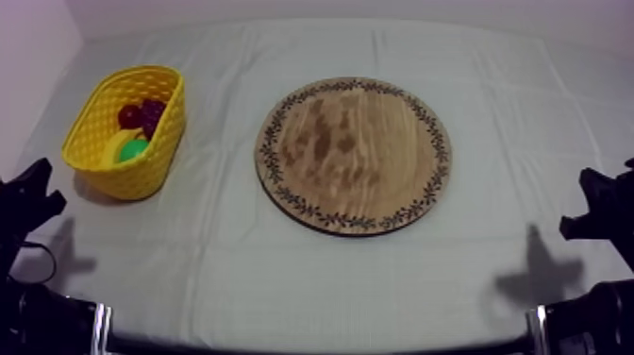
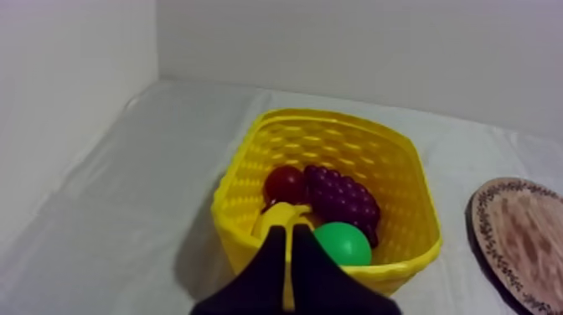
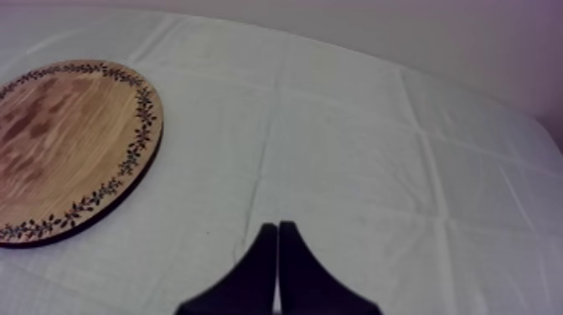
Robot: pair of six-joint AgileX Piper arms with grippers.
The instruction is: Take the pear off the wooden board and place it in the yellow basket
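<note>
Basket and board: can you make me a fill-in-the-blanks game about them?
The pear lies in the yellow basket beside the purple ____.
The wooden board is ____ in shape.
The left end effector holds nothing and is ____.
Missing: grapes; round; shut.

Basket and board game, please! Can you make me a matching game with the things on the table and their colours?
Things:
1. grapes
2. pear
3. basket
4. wooden board

Colours:
A. green
B. brown
C. dark purple
D. yellow

Right pairs: 1-C, 2-A, 3-D, 4-B.
</note>
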